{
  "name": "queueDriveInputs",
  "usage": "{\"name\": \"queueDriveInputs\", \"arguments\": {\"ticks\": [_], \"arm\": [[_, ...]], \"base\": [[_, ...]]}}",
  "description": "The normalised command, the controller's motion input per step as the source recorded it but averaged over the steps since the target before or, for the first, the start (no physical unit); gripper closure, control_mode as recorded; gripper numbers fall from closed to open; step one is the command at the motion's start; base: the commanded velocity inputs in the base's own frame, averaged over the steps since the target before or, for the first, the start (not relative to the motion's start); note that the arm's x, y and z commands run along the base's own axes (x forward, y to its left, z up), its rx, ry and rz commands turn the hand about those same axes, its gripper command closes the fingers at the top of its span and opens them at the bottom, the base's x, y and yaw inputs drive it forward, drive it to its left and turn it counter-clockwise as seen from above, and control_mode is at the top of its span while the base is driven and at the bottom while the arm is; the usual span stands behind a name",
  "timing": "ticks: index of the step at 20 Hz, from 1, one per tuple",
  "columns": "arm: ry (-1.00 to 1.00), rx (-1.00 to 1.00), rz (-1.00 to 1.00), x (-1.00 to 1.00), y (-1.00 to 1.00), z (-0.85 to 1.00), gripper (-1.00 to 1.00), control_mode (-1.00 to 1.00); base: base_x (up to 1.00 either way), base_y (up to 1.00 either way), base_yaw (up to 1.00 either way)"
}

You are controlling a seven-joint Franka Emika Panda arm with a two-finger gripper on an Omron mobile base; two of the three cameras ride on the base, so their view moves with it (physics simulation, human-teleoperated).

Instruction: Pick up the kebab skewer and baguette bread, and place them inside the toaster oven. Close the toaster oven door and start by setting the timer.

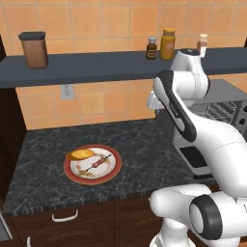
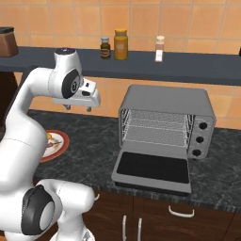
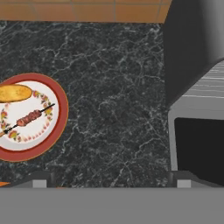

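Matt grey metal toaster oven [image 2: 164,101] (glossy marble counter [image 1: 140,144]).

Arm rises from base, elbow bent high, forearm reaching forward at about shelf height. Wrist turned down, hand pointing straight at the counter. Gripper [image 2: 77,107] hangs well above the surface, holding nothing; two short fingertips [image 2: 88,109] spread wide apart, jaws parted. In the left base view the hand is mostly hidden behind the forearm.
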Motion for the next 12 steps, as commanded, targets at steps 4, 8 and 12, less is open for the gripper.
{"name": "queueDriveInputs", "arguments": {"ticks": [4, 8, 12], "arm": [[0.0, 0.0, 0.0, 0.0, 0.0, 0.0, -1.0, 1.0], [0.0, 0.0, 0.0, 0.0, 0.0, 0.0, -1.0, 1.0], [0.0, 0.0, 0.0, 0.0, 0.0, 0.0, -1.0, 1.0]], "base": [[0.0, -0.12, 0.0], [0.0, 0.0, 0.0], [0.0, 0.0, 0.0]]}}
